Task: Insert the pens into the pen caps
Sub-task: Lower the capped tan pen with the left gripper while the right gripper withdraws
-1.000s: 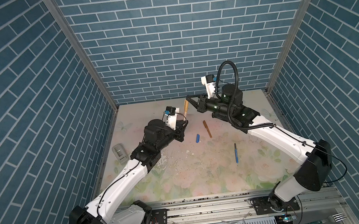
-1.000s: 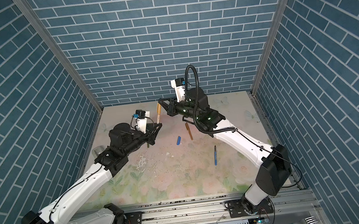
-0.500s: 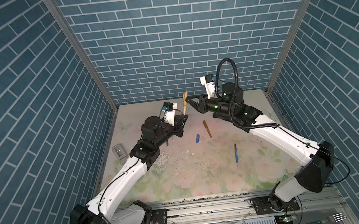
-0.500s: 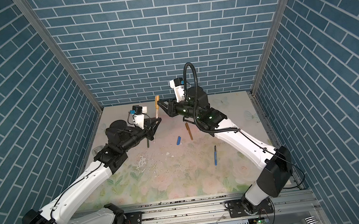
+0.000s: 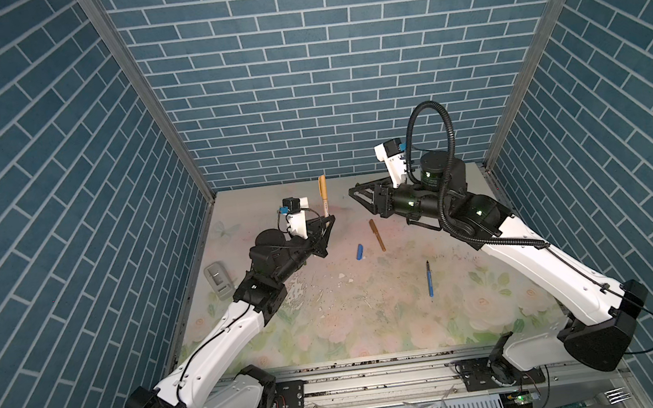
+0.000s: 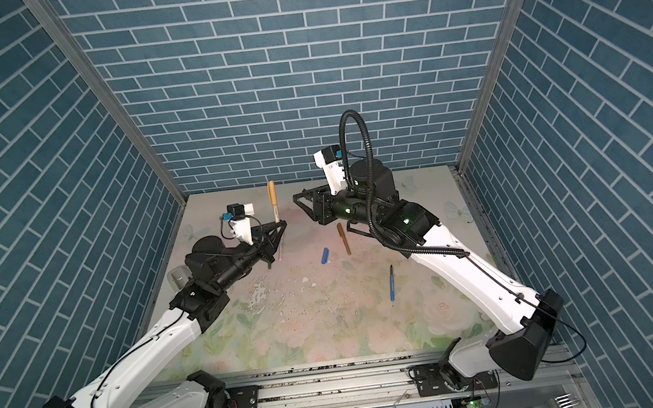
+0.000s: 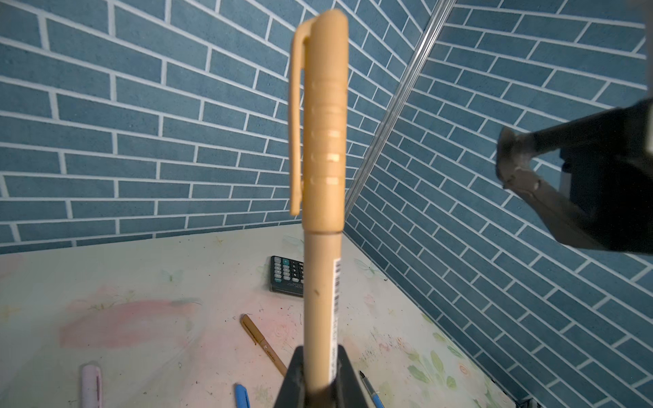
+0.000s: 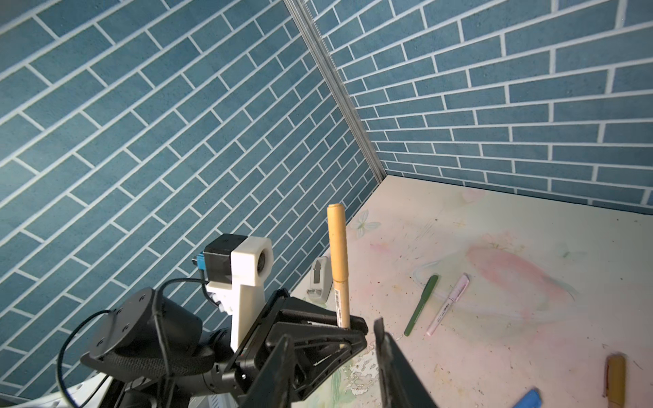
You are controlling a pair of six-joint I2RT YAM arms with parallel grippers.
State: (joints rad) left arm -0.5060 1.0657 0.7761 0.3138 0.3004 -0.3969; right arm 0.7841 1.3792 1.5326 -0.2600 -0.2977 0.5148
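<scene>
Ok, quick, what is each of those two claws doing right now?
Left gripper: closed, holding the capped tan pen upright.
Right gripper: open, holding nothing.

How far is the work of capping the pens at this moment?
Done: the slim tan pen wears its tan cap; the green pen, pink-white pen and brown pen lying loose look capped. In hand: the left gripper holds it upright; the right gripper is open, apart. Left: the slim blue pen, tip bare, and the stubby blue cap.
</scene>
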